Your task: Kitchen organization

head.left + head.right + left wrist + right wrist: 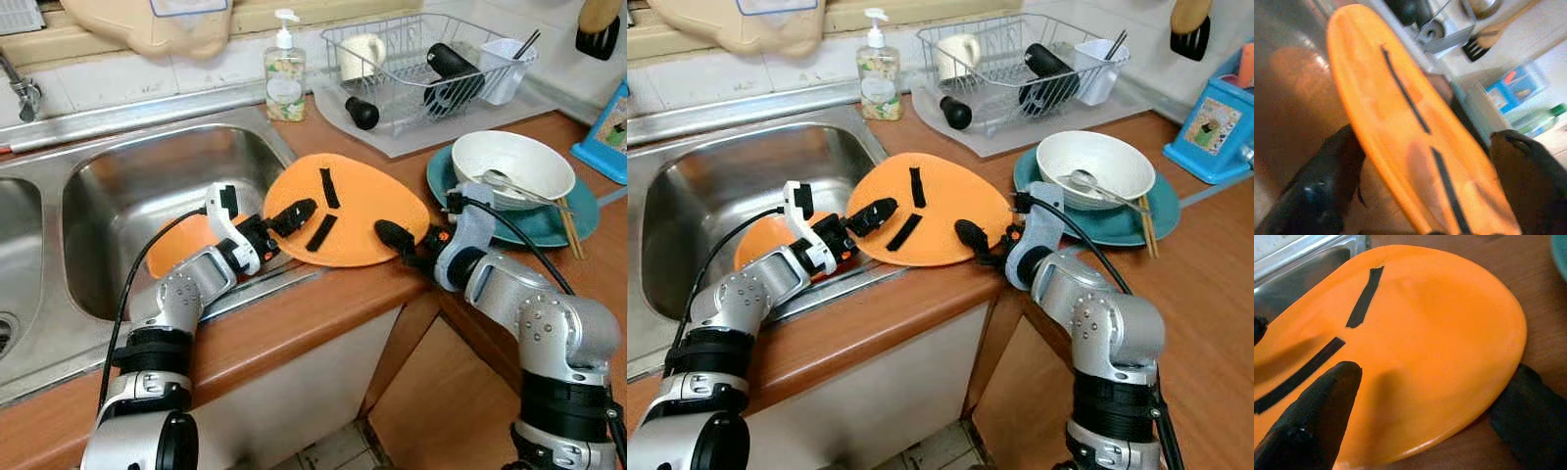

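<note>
At the sink's edge, left tool (277, 223) and right tool (400, 243) each clamp the orange plate (358, 209).

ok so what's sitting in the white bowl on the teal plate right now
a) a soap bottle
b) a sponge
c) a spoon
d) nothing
c) A metal spoon lies across the inside of the white bowl, which sits on the teal plate to the right of the orange plate that both grippers, left gripper and right gripper, are holding.
</note>
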### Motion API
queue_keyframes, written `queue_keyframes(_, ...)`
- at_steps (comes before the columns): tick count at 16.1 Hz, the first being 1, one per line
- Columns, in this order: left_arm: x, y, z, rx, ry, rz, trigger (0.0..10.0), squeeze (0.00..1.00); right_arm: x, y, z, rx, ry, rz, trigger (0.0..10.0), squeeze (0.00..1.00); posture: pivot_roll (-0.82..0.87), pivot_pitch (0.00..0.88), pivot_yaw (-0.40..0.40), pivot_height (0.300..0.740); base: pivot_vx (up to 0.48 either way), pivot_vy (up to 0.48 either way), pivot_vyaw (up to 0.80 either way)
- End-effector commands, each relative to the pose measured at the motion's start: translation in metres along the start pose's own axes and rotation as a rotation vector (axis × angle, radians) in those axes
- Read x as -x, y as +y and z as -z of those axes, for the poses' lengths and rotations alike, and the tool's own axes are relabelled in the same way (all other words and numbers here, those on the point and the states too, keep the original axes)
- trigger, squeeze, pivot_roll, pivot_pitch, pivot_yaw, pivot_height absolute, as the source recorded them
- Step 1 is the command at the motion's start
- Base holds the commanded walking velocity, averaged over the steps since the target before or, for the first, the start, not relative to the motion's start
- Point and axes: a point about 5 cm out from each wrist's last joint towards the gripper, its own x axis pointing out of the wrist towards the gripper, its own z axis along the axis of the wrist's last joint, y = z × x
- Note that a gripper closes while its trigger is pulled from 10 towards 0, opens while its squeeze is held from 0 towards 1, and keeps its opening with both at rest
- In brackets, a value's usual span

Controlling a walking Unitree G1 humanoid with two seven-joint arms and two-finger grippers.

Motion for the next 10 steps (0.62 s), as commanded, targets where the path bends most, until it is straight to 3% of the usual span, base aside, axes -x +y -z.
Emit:
queue_keyframes(1, -0.002, -0.002, -0.002, 0.016, -0.027, 0.036, 0.5, 0.0, -0.003, 0.009, -0.009, 0.016, -0.036, -0.048, 10.0, 0.0, -0.16, 0.0, 0.02, 0.74, 0.0, 0.0, 0.0)
queue_keyframes(2, -0.002, -0.002, -0.004, 0.014, -0.045, 0.043, 0.0, 0.0, -0.003, 0.01, -0.01, 0.017, -0.041, -0.054, 10.0, 0.0, -0.16, 0.0, 0.02, 0.74, 0.0, 0.0, 0.0)
queue_keyframes(6, 0.002, -0.007, -0.013, 0.0, -0.106, 0.091, 0.0, 0.0, -0.006, 0.013, -0.015, 0.033, -0.07, -0.067, 10.0, 0.0, -0.16, 0.0, 0.013, 0.74, 0.0, 0.0, 0.0)
queue_keyframes(10, 0.003, -0.008, -0.014, -0.045, -0.107, 0.083, 0.0, 0.0, -0.008, 0.015, -0.021, 0.052, -0.092, -0.076, 10.0, 0.0, -0.15, 0.0, 0.002, 0.74, 0.0, 0.0, 0.0)
